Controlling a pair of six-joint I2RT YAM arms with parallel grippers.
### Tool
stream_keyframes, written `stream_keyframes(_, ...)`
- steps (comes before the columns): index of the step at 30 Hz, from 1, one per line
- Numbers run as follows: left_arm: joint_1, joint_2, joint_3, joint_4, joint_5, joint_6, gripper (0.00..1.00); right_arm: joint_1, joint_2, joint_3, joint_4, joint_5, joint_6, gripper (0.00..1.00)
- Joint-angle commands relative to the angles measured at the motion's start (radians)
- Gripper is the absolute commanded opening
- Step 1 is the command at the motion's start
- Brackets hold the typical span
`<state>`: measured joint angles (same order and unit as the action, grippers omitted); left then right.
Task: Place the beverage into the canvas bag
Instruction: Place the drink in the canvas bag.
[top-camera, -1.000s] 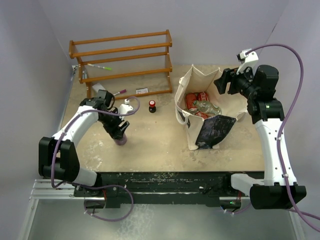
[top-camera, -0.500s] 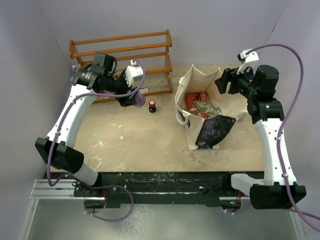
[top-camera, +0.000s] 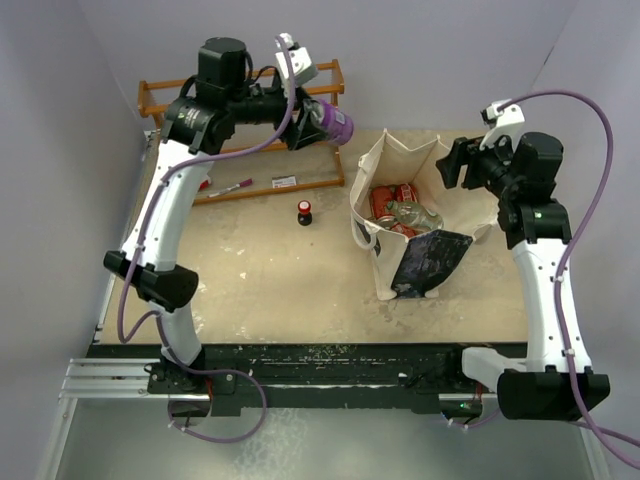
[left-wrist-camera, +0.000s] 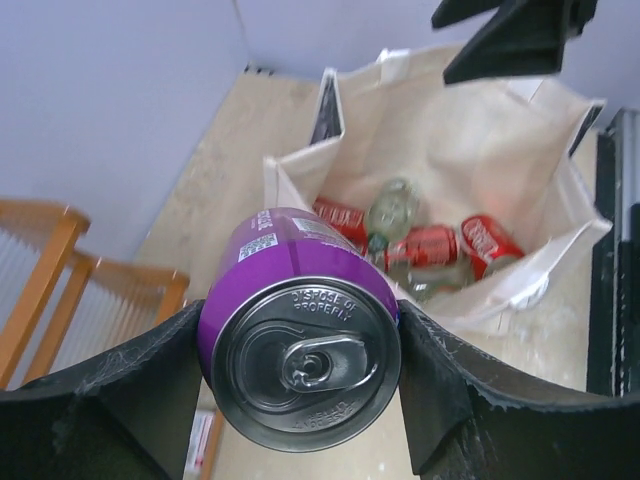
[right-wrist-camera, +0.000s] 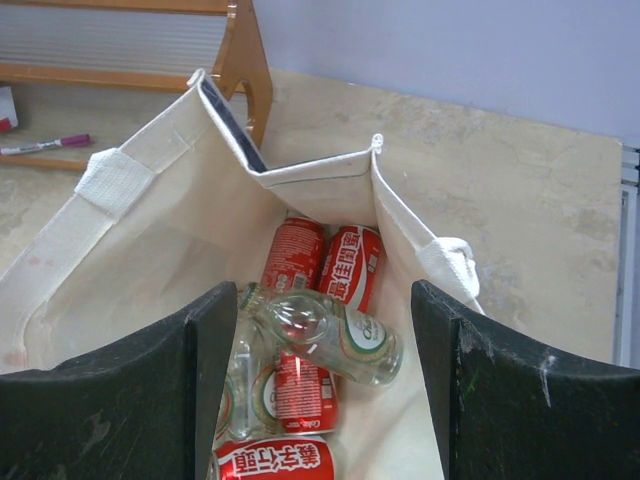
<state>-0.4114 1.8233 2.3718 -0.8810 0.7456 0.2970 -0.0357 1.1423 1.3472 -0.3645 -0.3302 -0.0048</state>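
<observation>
High above the wooden rack (top-camera: 240, 100), at the back left of the table (top-camera: 280, 270), my left gripper (top-camera: 322, 118) is clenched on the purple can (left-wrist-camera: 300, 350), the beverage I have to deliver. The can lies on its side in the jaws, with its pull-tab end facing the wrist camera and its base pointing toward the canvas bag (top-camera: 400, 158). The bag stands to the right of the can, apart from it, with its mouth open. I judge the step in hand to be the carry across. To do it well I would bring the can over the middle of the mouth and lower it past the rim before letting go, so that it cannot catch the cloth and fold a wall inward. The red cans (right-wrist-camera: 295, 255) and a clear glass bottle (right-wrist-camera: 330, 330) already lie on the bag's floor, so I would set the can down softly on the barer cloth to their side, not drop it onto the glass. My right gripper (top-camera: 452, 165) hovers just above the bag's far right rim, its fingers spread wide with nothing between them. That crowds the right side, so the open room is on the left, where only a small dark bottle (top-camera: 304, 211) stands on the table, well below my path. The bag's left rim and its strap are the edges to clear. The front wall, with the black panel (top-camera: 430, 258), sags outward and looks easy to snag.
</observation>
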Motion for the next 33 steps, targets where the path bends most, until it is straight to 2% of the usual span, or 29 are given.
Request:
stream_keyframes(1,-0.072,0.077,0.148,0.191,0.062,-0.129,0.00,-0.044,-0.048,-0.016,0.039,0.011,0.007,0.72)
stream_keyframes(5,-0.156,0.149,0.204,0.214,0.043,-0.141,0.00,-0.114,-0.081,-0.048,0.045,-0.019,0.060,0.72)
stream_keyframes(11,-0.265,0.227,0.197,0.219,-0.005,-0.147,0.00,-0.181,-0.145,-0.098,0.035,-0.024,0.083,0.72)
stream_keyframes(16,-0.306,0.305,0.189,0.214,-0.065,-0.132,0.00,-0.212,-0.178,-0.124,0.032,-0.032,0.097,0.72)
stream_keyframes(21,-0.329,0.391,0.214,0.236,-0.183,-0.122,0.00,-0.224,-0.190,-0.142,0.032,-0.036,0.104,0.72)
stream_keyframes(26,-0.353,0.448,0.229,0.268,-0.301,-0.032,0.00,-0.232,-0.198,-0.160,0.036,-0.042,0.112,0.72)
stream_keyframes(33,-0.366,0.449,0.111,0.379,-0.420,0.115,0.00,-0.243,-0.210,-0.177,0.039,-0.043,0.118,0.71)
